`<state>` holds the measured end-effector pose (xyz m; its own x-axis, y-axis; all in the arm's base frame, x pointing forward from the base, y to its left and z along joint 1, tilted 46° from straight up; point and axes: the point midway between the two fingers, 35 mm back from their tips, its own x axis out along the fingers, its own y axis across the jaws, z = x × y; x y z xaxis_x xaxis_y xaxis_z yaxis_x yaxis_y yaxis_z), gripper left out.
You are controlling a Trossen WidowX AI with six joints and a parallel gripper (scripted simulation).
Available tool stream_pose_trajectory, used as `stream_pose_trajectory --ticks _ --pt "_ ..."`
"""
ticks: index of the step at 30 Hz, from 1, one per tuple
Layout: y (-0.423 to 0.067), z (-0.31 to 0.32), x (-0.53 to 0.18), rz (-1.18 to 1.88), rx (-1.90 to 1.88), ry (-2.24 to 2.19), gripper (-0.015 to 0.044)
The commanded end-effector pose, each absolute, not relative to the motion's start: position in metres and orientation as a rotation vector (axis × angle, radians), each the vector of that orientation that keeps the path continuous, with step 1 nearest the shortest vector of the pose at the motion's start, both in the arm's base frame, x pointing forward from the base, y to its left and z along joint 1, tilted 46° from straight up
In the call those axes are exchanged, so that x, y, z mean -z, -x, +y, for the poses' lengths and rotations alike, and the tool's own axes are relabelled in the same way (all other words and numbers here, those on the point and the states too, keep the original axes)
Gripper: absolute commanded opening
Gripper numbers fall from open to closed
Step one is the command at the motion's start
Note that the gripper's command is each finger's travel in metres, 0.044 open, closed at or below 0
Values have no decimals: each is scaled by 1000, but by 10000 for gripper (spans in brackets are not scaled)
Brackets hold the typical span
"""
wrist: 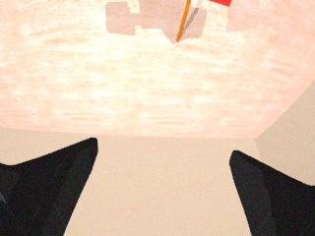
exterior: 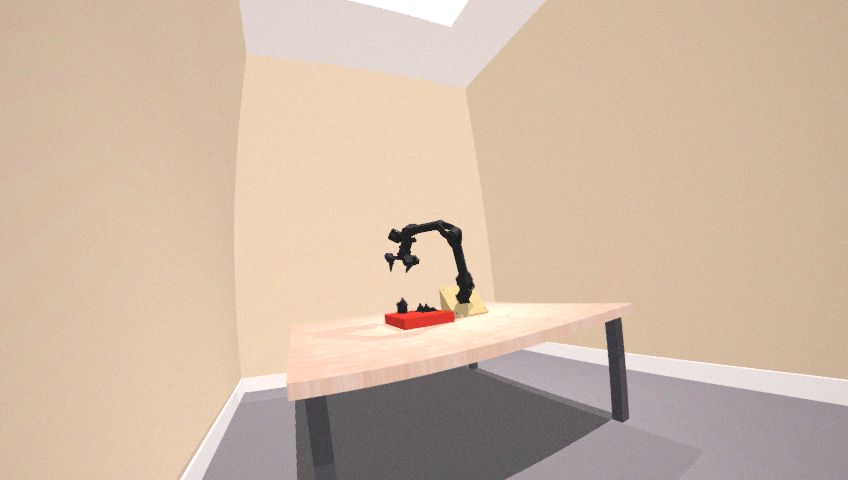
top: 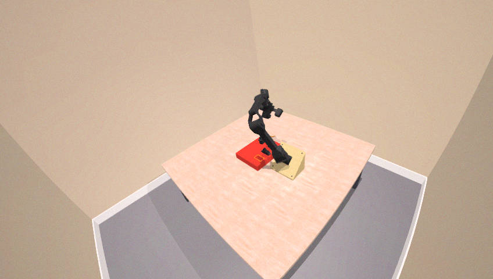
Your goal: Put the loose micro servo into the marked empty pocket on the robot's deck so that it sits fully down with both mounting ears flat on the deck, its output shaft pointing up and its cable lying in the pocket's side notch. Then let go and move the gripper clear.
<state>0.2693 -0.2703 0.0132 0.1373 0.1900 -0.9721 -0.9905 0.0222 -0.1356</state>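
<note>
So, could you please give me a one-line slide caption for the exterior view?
Open, empty gripper poised high above the red deck on the wooden table.
</note>
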Motion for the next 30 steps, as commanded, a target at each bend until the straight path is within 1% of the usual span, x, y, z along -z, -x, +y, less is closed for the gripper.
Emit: stream_pose_trajectory --ticks 1,16,30 --pt "-282 -242 -5 867 -1273 1062 440" --pt "-312 -135 9 527 -1529 724 440" --pt "-313 -111 26 514 -1537 707 440"
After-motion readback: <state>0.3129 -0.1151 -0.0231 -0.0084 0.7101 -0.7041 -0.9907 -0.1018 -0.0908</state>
